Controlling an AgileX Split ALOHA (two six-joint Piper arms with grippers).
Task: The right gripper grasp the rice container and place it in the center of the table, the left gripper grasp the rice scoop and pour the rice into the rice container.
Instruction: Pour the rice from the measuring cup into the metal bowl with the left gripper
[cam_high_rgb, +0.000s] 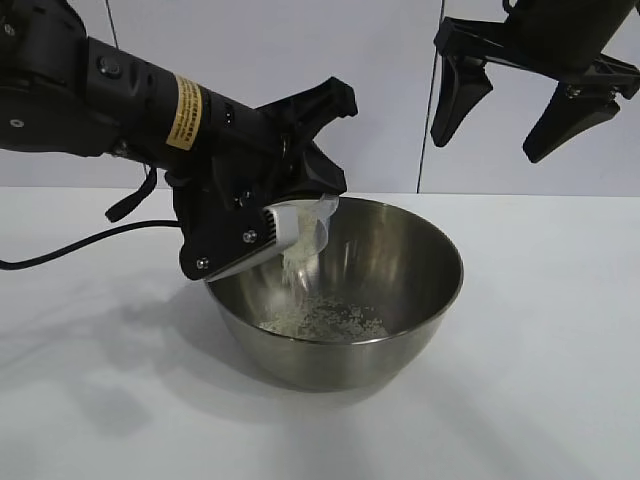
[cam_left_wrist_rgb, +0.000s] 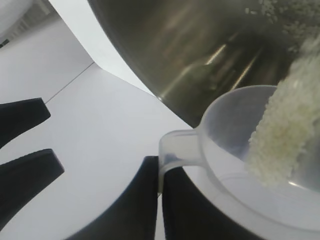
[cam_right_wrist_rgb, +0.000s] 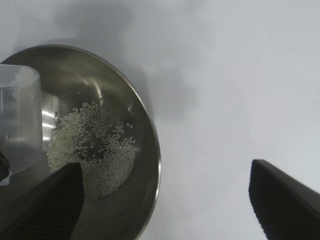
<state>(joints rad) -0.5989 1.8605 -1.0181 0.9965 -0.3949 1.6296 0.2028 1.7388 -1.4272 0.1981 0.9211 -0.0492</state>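
A: Where's the rice container (cam_high_rgb: 350, 300)?
B: On the white tabletop (cam_high_rgb: 540, 400), roughly mid-scene. Big shiny steel bowl, upright.

A: Left gripper (cam_high_rgb: 262, 240)?
B: Clamped on the rice scoop (cam_high_rgb: 305, 232), by its handle. Scoop is tipped over the bowl's rim on the left arm's side, spout down into the bowl. From the left wrist view the handle sits pinched between the two black fingers (cam_left_wrist_rgb: 142, 200), w/ the cup part beyond them.

A: Rice (cam_high_rgb: 322, 318)?
B: Pouring. A thin stream drops from the scoop's lip to a loose patch on the bowl's bottom. Some grains are at the scoop's mouth too. Right wrist view shows the patch spread over the bowl floor, off-centre twd the scoop.

A: Right gripper (cam_high_rgb: 525, 105)?
B: Up high, above and to the right of the bowl, well apart from it. Fingers spread wide, nothing between them, pointing down.

A: Anything else?
B: Black cable (cam_high_rgb: 70, 245) trails on the tabletop under the left arm.
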